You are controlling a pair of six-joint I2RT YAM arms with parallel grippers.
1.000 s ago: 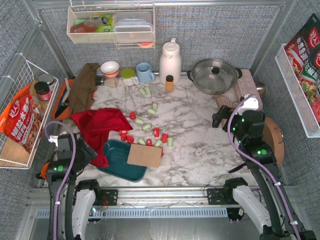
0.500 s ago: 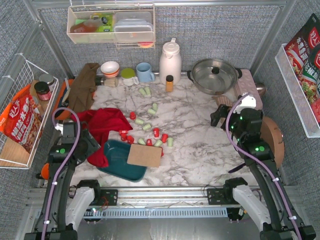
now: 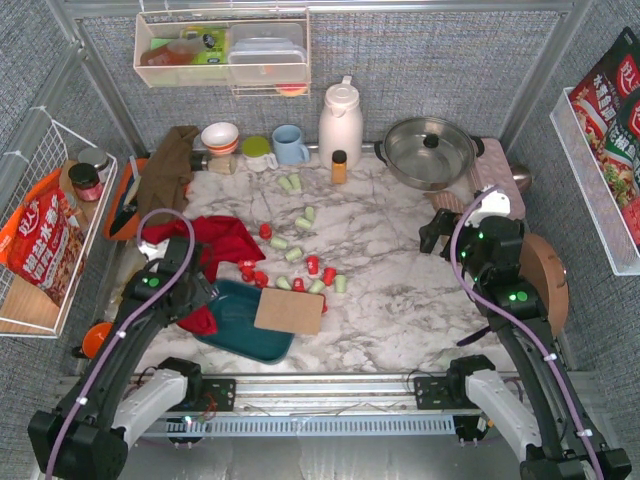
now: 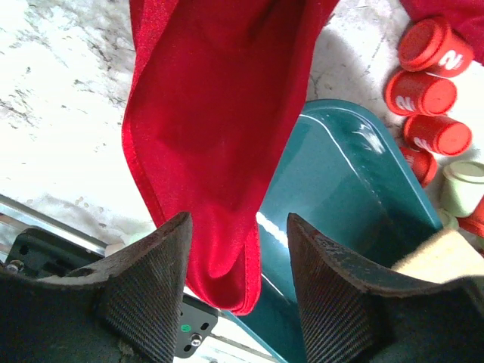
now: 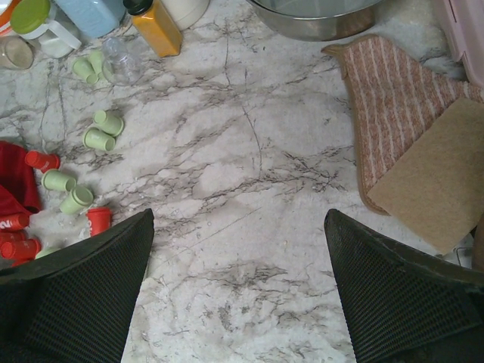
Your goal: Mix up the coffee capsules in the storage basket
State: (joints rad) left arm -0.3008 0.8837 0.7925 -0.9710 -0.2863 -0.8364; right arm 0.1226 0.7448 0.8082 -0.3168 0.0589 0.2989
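Basket lies at the tabletop's near edge, just right of left gripper, jaws apart astride cloth; right gripper spread wide, hovering near the right edge

More than a dozen small tapered coffee capsules — some bright red, some pale mint green — lie scattered on the marble tabletop, all outside the storage basket. Most cluster just beyond the basket's far edge, and two green ones lie farther back. Several rest on their sides; some red lids show a white "2". The basket is a shallow dark teal tray with rounded corners, set at an angle — its glossy floor shows, while its left edge and right corner are covered.
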